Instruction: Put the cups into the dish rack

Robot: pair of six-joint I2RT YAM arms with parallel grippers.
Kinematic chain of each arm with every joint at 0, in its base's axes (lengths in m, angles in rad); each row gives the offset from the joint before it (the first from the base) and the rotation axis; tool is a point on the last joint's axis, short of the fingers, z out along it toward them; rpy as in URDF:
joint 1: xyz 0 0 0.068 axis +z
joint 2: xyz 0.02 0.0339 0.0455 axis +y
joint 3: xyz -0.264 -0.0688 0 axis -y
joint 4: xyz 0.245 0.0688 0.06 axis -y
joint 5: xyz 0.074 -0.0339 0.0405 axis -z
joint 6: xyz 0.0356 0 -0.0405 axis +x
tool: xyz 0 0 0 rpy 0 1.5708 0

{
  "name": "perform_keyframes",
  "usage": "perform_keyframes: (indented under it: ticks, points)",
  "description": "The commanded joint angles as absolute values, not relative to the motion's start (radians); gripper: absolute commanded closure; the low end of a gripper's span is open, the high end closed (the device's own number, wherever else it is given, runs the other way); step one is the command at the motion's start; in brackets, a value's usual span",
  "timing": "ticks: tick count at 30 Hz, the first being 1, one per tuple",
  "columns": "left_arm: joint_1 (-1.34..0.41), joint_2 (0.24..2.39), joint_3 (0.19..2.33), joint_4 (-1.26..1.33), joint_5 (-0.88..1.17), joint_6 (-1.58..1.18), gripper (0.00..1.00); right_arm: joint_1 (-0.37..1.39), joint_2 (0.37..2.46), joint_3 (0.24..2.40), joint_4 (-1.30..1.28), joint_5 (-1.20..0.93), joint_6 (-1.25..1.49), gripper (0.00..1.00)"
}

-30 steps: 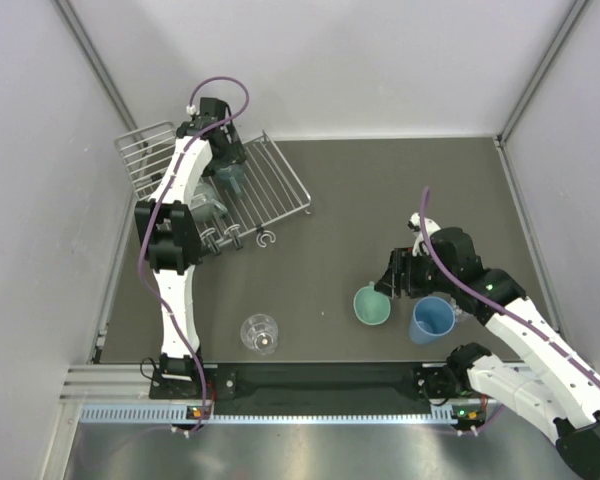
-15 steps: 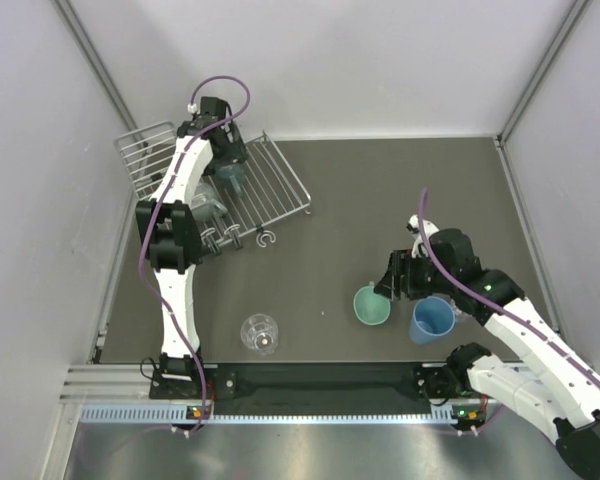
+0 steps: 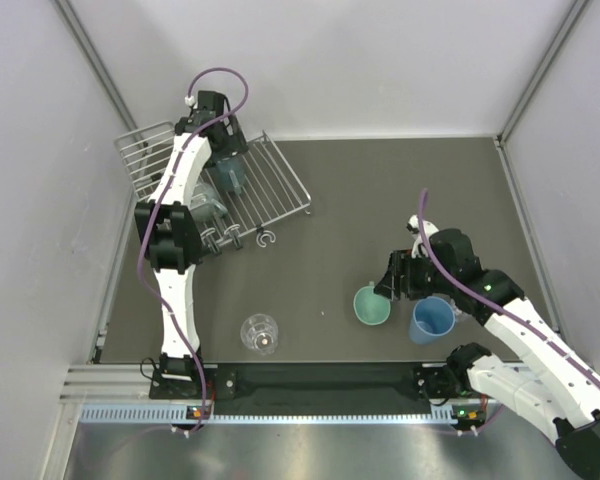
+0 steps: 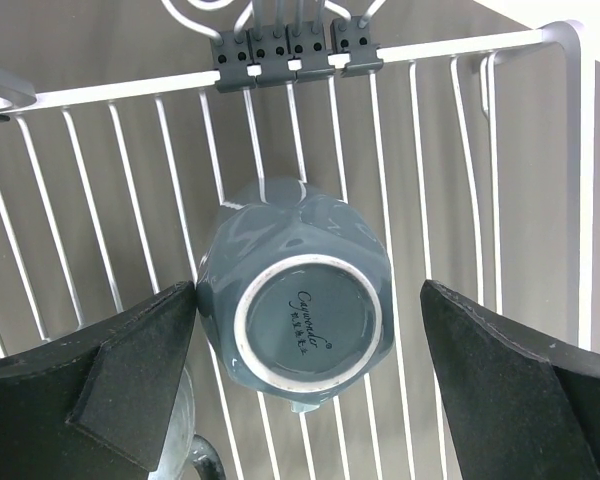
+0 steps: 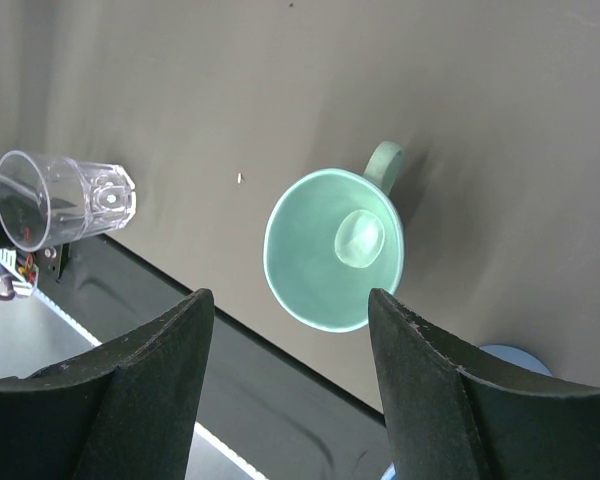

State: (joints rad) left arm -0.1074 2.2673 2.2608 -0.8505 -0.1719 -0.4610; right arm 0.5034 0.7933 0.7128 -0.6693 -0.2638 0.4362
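L claw [image 4: 308,310] is standing fully open, jaws either side of the grey-teal mug [image 4: 280,245], which is resting base-up on the dish rack [image 4: 460,150] grid, prob. for draining. R claw [image 5: 290,300] is hovering open and empty over the mint-green mug [image 5: 335,250], which is sitting upright on the tabletop [image 5: 180,80], prob. aligning for pickup.

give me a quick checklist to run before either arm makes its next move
1. Left gripper open: ok.
2. Grey mug sits upside down on the rack: ok.
3. Left fingers clear of that mug: cannot tell, one is very close.
4. Right gripper open over the green mug: ok.
5. Room for a finger between green mug and blue cup: cannot tell.
6. All cups loaded: not ok, the glass and those two stand on the table.
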Motion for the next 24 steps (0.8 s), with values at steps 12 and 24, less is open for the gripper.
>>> perform_keyframes:
  ticks: [12,24]
  points:
    - [-0.164,1.961,2.177,-0.822,-0.114,-0.511,0.02,0.494,0.814,0.77,-0.672,-0.264,0.433,0.36]
    - [-0.324,1.586,1.942,-0.732,-0.008,-0.549,0.02,0.511,0.879,0.807,-0.712,-0.207,0.486,0.36]
